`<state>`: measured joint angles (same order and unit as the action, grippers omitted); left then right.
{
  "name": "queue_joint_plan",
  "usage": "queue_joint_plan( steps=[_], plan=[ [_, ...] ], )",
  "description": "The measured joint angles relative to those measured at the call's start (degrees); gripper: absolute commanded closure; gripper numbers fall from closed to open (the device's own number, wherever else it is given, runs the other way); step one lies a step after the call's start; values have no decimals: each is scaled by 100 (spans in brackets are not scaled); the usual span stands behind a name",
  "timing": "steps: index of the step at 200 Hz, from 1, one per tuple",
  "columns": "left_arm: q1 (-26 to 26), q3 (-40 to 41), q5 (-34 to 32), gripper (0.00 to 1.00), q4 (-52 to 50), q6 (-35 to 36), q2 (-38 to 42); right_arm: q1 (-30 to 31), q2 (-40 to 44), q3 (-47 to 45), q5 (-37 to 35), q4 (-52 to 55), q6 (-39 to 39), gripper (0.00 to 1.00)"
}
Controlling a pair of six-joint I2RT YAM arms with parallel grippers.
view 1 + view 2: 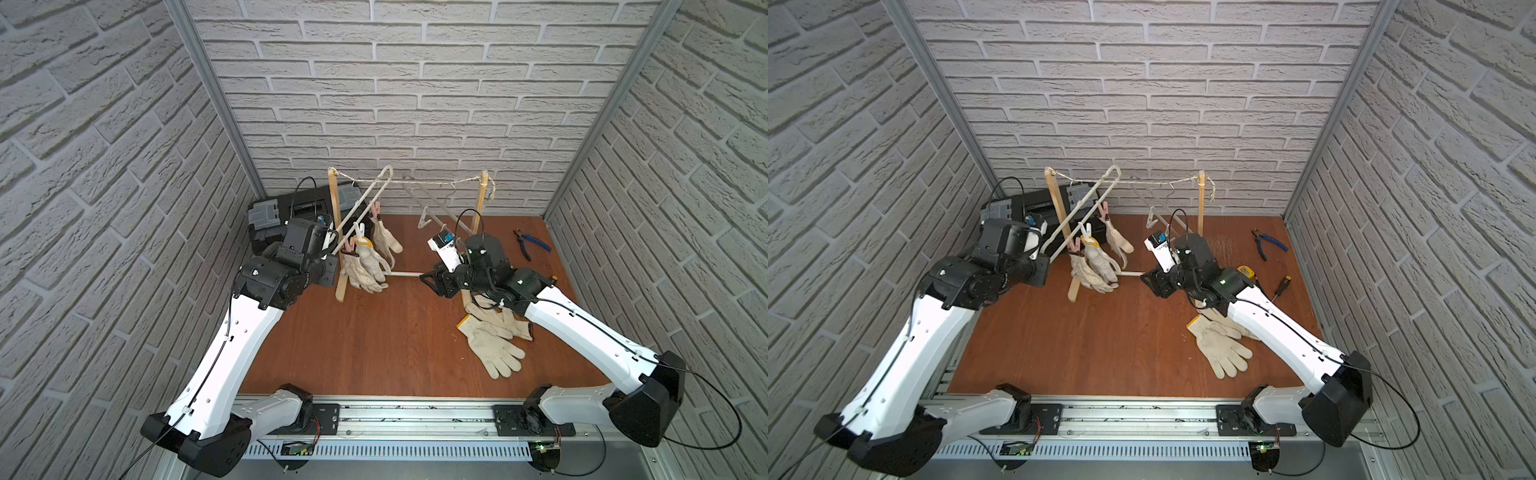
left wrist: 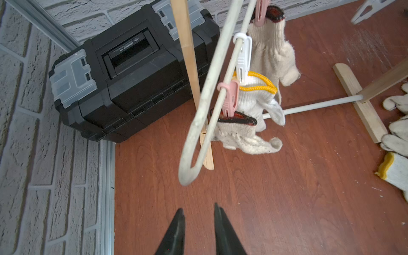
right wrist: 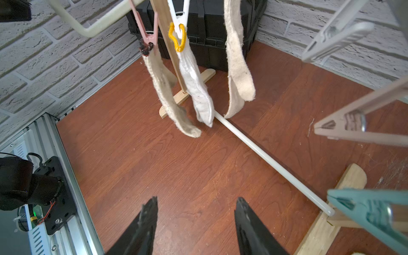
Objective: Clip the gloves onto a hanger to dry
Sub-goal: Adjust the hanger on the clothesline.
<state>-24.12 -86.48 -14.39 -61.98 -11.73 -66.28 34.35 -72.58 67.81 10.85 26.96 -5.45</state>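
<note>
Three gloves [image 3: 198,92] hang from the white hanger [image 2: 187,180] at the left end of the drying rack [image 2: 187,44]. Each is held by its own peg: two pink pegs [image 2: 229,99] and one white peg [image 2: 244,59]. Their long axes run up and down, with cuffs up in the pegs and fingers pointing at the table [image 1: 374,340] (the middle one has the yellow cuff, the outer two dark-edged cuffs). At least two loose gloves [image 1: 490,345] lie flat on the table under the right arm. The topmost has its yellow cuff toward the rack and its fingers toward the near edge.

Three bare pegs show in the right wrist view: one grey peg [image 3: 337,37], one beige peg [image 3: 340,125] and one teal peg [image 3: 364,209].

Both grippers are empty. The left gripper [image 2: 198,207] has its jaws slightly apart, near the hanger's bend. The right gripper [image 3: 197,198] is spread wider, over bare table.
</note>
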Motion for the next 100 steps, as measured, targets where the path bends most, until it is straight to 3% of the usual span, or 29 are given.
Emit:
queue_joint_plan(
  steps=[21,60,100],
  plan=[
    [0,9,42,65,2,-2,2,4,293,-229,-127,168,-195,41],
    [-42,52,31,46,-83,-42,57,168,564,-938,-577,557,-756,41],
    [-533,691,37,29,-103,-149,684,343,1178,-2039,-1174,901,-1475,40]
  ],
)
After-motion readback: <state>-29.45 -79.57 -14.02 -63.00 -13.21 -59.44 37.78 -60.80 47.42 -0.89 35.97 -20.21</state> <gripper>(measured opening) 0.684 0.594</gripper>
